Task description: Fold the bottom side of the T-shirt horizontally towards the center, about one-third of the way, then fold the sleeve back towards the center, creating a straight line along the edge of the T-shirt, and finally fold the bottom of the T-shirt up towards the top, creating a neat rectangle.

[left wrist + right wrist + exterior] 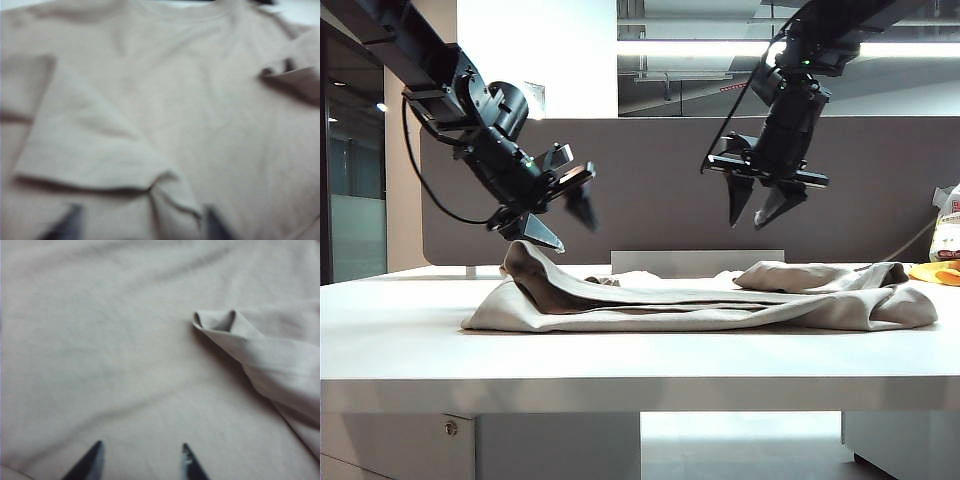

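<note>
The beige T-shirt (720, 300) lies partly folded across the white table (420, 330), its left end humped up. My left gripper (575, 235) hangs open just above that hump. In the left wrist view its blurred gripper (142, 222) stands over a cloth ridge without touching it. Beyond are a sleeve (85, 145) folded onto the body and the collar (185, 12). My right gripper (748, 222) hangs open above the shirt's right part. In the right wrist view that gripper (141, 446) is empty over flat cloth, near a folded-over edge (250, 350). I cannot pick out the bottom hem.
A grey divider panel (650, 180) stands behind the table. At the far right edge lie a yellow object (935, 272) and a white bag (948, 220). The table's front edge (640, 380) runs across the view below the shirt.
</note>
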`<state>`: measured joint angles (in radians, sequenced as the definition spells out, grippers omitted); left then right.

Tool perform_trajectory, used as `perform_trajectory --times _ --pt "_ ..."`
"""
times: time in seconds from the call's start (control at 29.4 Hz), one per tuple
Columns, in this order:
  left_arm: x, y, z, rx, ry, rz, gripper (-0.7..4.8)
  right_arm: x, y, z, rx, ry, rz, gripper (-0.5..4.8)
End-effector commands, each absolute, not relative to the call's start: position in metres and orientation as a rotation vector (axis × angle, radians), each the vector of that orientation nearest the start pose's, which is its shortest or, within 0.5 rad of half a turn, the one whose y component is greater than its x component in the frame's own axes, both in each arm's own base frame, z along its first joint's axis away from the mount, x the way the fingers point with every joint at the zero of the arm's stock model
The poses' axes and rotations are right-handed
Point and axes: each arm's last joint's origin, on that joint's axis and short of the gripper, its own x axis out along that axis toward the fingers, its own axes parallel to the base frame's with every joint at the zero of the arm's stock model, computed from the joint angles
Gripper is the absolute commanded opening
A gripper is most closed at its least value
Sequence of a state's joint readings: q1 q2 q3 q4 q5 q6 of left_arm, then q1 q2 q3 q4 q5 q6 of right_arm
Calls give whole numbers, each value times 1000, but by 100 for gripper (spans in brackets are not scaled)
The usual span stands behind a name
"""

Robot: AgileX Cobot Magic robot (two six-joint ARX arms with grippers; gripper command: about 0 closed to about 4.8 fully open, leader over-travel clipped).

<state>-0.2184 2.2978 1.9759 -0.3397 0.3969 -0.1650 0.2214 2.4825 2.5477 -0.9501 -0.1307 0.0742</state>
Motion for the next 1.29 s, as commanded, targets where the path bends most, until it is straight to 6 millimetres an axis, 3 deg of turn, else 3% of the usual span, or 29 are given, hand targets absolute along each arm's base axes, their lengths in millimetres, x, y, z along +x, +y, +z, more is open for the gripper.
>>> perform_trajectory --times 0.03,0.17,0.41,0.72,1.29 --pt "502 -114 232 -174 729 -546 160 515 110 272 24 909 256 142" --pt "497 -103 243 -133 733 -541 84 514 99 273 20 932 239 114" --pt "488 -92 267 -31 705 -467 21 509 81 284 24 938 207 84" --pt "481 -91 281 -32 696 -467 16 502 65 301 38 930 182 84" --pt "474 -91 283 -39 746 -474 -6 490 62 318 37 940 179 80"
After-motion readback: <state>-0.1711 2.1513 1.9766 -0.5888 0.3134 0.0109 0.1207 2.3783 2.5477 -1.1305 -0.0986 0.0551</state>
